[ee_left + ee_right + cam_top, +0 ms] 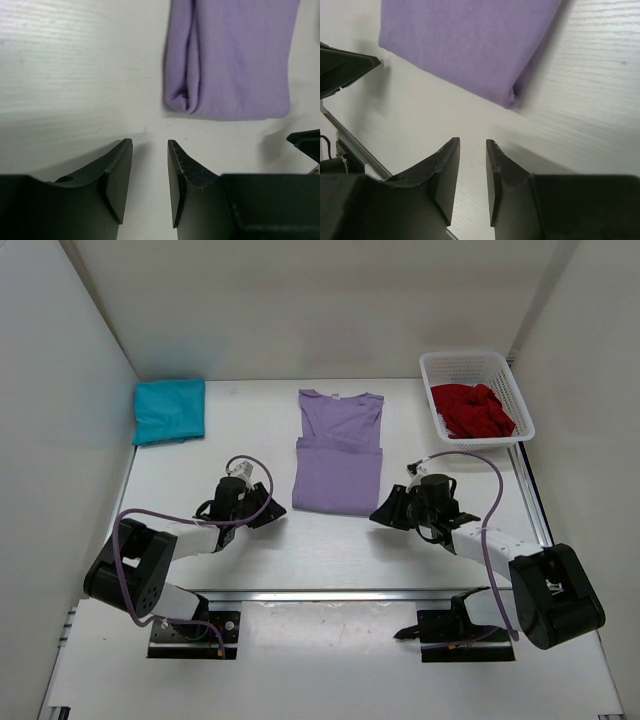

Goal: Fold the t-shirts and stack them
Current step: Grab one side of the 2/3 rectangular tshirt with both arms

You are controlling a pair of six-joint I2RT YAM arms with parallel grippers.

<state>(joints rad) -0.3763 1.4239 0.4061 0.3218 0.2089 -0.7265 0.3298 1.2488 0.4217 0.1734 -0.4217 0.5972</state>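
Observation:
The pale lavender t-shirt (339, 452) lies flat mid-table, folded into a long strip with its collar at the far end. Its near hem shows in the left wrist view (235, 60) and the right wrist view (465, 40). The teal t-shirt (168, 410) sits folded at the far left. The dark red t-shirt (472, 410) lies crumpled in the basket. My left gripper (268, 508) (149, 142) is open and empty, just off the hem's left corner. My right gripper (385, 512) (472, 142) is open and empty, off the right corner.
A white mesh basket (478, 359) stands at the far right against the wall. White walls close in the left, back and right. A metal rail (330, 594) runs along the table's near edge in front of the arm bases.

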